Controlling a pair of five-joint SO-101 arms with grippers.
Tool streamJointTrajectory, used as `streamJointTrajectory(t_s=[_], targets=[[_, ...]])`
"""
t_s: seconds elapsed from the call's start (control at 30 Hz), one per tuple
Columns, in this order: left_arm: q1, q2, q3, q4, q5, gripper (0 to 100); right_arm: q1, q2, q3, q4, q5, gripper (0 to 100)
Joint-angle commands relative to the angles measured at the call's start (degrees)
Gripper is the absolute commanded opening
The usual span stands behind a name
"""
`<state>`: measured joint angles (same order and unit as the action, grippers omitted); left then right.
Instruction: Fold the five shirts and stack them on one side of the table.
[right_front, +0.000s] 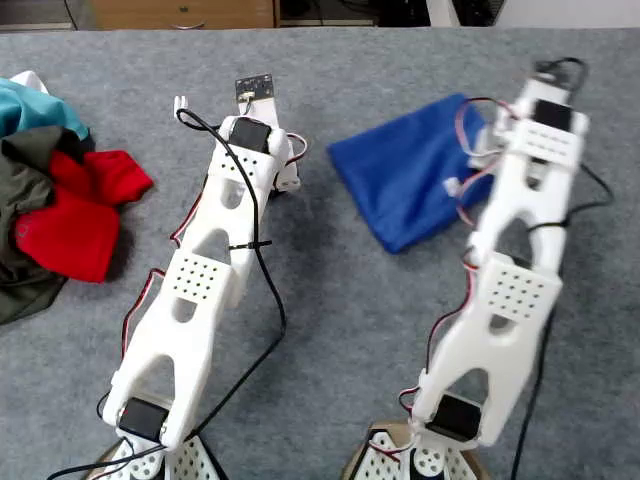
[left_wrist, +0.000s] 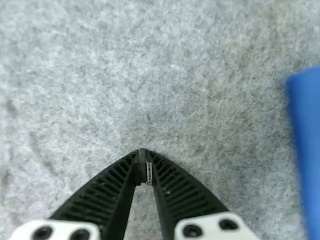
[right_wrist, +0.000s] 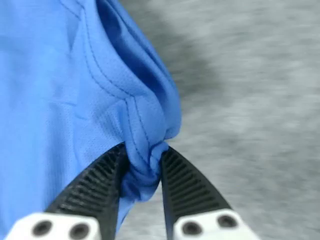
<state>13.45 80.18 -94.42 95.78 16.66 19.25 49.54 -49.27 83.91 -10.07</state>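
1. The bench (right_front: 340, 300) is covered in a grey, felt-like fabric with a fuzzy, mottled nap.
2. The blue shirt (right_front: 405, 180) lies on the far right part of the bench as a rough, slanted rectangle of smooth fabric, partly under the right arm (right_front: 510, 280).
3. The right end effector (right_wrist: 145, 152) is clenched on an edge of the blue shirt (right_wrist: 60, 75). Its black, ribbed fingers (right_wrist: 90, 185) pinch a bunched fold with stitched seam lines running into it. Up close the cloth shows a fine mesh weave.
4. The left end effector (left_wrist: 143, 155) is clenched on nothing, its two ridged black fingers (left_wrist: 105, 195) meeting at the tips in a narrow wedge over bare grey felt. The blue shirt (left_wrist: 306, 140) sits off to one side of it, apart from the fingers.
5. At the left edge of the bench lies a crumpled pile. It holds a red shirt (right_front: 80, 215) of thick, soft-looking cloth, a teal shirt (right_front: 35, 110) at the far end, and a dark shirt (right_front: 25, 270) in olive-grey between and under them.
6. The left arm (right_front: 200, 280) stands between the pile and the blue shirt. Both arms are white plastic with perforated panels, black motor blocks and loose black and red cables.
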Motion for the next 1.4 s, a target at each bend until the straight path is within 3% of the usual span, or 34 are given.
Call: streamJointTrajectory(t_s=[0.0,0.27,0.67,1.07,1.27,1.37], targets=[[-2.90,-1.27,-1.49,-0.35,-0.44,2,5.41,-0.48,-2.77,0.53,2.99,0.2],[-2.81,-1.27,-1.49,-0.35,-0.44,2,14.46,-0.31,-2.77,1.58,6.15,0.2],[-2.81,-1.27,-1.49,-0.35,-0.44,2,14.20,-0.22,-2.42,1.49,7.30,0.9],[-2.46,-1.27,-1.49,-0.35,-0.44,2,12.79,-0.57,-5.41,7.30,16.44,40.1],[-2.46,-1.27,-1.49,-0.35,-0.09,2,14.20,-0.40,-21.32,18.37,18.20,38.5],[-2.64,-1.27,-1.49,-0.35,0.00,2,13.05,-0.31,-22.55,17.05,18.73,25.1]])
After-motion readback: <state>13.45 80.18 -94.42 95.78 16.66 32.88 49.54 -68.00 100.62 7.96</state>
